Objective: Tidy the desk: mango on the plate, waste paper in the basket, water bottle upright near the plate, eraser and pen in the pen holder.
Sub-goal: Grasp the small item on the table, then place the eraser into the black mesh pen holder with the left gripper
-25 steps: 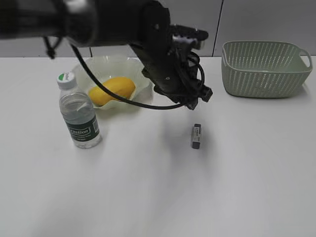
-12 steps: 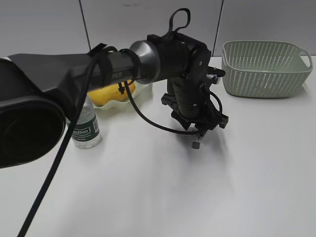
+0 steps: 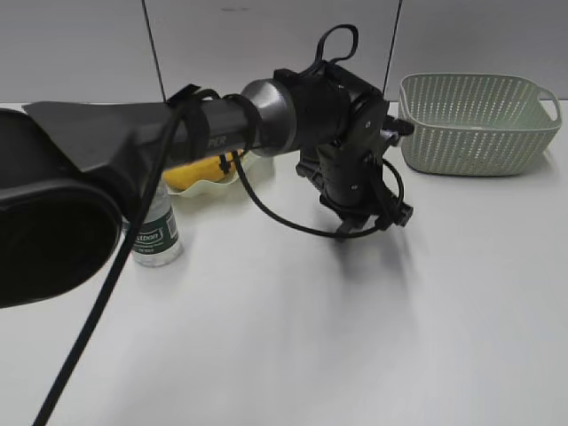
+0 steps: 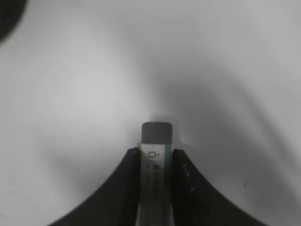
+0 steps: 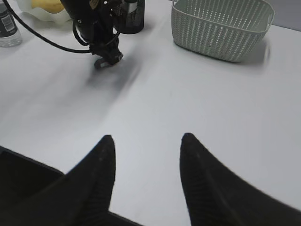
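Observation:
My left gripper reaches over the middle of the white desk. In the left wrist view it is shut on the eraser, a dark block in a white printed sleeve, held just above the desk. The arm hides the eraser in the exterior view. The mango lies on the wavy plate, mostly hidden by the arm. The water bottle stands upright in front of the plate. The basket is at the back right. My right gripper is open and empty over the near desk. The waste paper and pen are out of view.
In the right wrist view a black cup, probably the pen holder, stands just behind the left gripper. The left arm crosses the left half of the exterior view. The near desk edge lies under the right gripper.
The left gripper came down onto the eraser lying on the desk, shut on it, and has risen a little, so the eraser no longer shows in the exterior view.

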